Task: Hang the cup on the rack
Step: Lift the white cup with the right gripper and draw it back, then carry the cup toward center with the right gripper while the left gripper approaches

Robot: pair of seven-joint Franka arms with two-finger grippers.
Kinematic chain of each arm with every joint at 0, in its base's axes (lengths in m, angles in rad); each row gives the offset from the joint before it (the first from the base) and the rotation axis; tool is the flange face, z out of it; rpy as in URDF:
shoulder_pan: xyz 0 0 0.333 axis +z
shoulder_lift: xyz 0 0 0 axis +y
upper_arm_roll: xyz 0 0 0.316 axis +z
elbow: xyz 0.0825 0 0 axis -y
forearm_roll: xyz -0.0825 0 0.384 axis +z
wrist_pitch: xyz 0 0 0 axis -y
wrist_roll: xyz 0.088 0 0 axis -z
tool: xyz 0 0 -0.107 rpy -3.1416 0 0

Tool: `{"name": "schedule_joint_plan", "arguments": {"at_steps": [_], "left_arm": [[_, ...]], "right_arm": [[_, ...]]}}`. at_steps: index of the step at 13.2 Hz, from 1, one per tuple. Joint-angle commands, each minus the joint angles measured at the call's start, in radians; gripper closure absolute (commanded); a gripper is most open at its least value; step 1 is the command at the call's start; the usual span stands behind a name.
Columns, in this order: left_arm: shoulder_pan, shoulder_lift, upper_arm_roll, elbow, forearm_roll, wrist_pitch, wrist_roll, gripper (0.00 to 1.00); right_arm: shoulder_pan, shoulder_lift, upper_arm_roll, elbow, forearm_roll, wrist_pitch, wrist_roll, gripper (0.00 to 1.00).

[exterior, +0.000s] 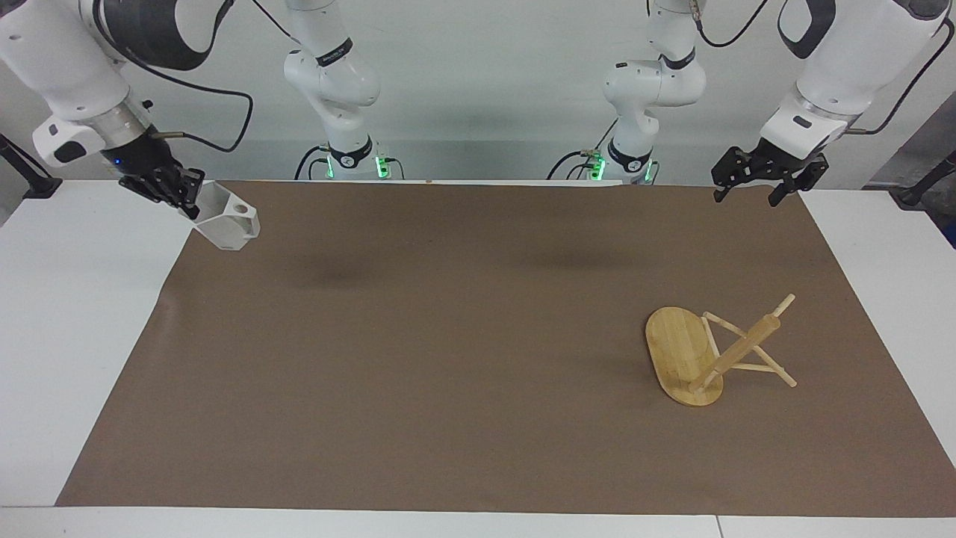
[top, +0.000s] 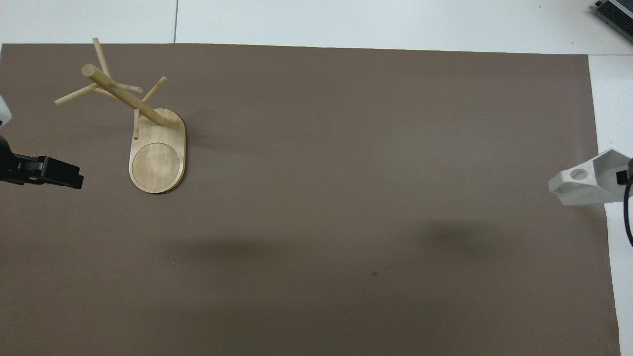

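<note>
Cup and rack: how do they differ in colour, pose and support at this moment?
The cup is white and faceted; the rack is light bamboo with thin pegs. The cup is held in the air by the right end effector over the mat's edge at the right arm's end; the rack stands on the mat at the left arm's end. Nothing hangs on the rack. The left end effector waits, open.

a white bench [exterior: 82, 336] carries a large brown mat [exterior: 478, 336] that covers most of its top. a seam divides the white surface at the mat's edge farthest from the robots, toward the left arm's end.
</note>
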Motion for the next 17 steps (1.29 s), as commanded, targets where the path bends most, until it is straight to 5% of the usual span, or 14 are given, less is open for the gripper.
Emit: {"name": "schedule_joint_plan", "arguments": {"at_steps": [1,8,13,17], "left_arm": [[-0.008,-0.029,0.0,-0.036,0.021,0.007,-0.01,0.0],[-0.014,-0.029,-0.006,-0.069,-0.098,0.155,0.165,0.0],[-0.018,-0.053,-0.009,-0.14,-0.267,0.243,0.463,0.0],[-0.052,-0.07,-0.014,-0.174,-0.321,0.252,0.669,0.0]], "right_arm": [[0.003,0.003,0.033,0.079,0.014,-0.113,-0.001,1.0],[0.011,-0.049,0.156,0.061,0.264,-0.128,0.014,1.0],[0.055,-0.141,0.162,-0.134,0.545,-0.079,0.16,1.0],[0.208,-0.188,0.162,-0.292,0.659,0.137,0.209,1.0]]}}
